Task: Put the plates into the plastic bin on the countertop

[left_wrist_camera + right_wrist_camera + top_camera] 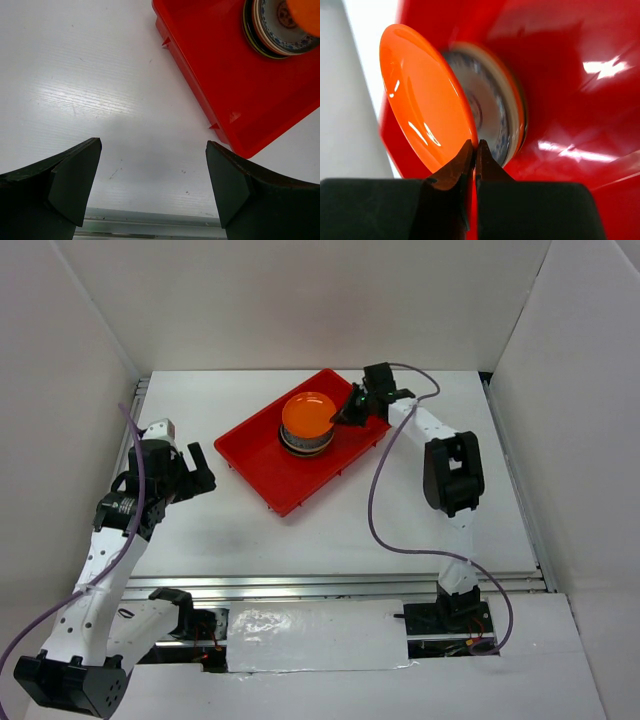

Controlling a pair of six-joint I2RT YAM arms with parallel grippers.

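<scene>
White walls surround the flat white countertop [330,530], where the shallow bright red plastic bin [262,462] sits towards the far side. Over it, the right gripper [474,150] is pinched tight on the right rim of a glossy round orange plate [308,415]. It holds the plate tilted above a stack of plates [305,445] inside the bin, with a blue-white patterned plate [280,25] topmost. The left gripper [152,155] hangs spread wide over bare countertop, left of the bin.
</scene>
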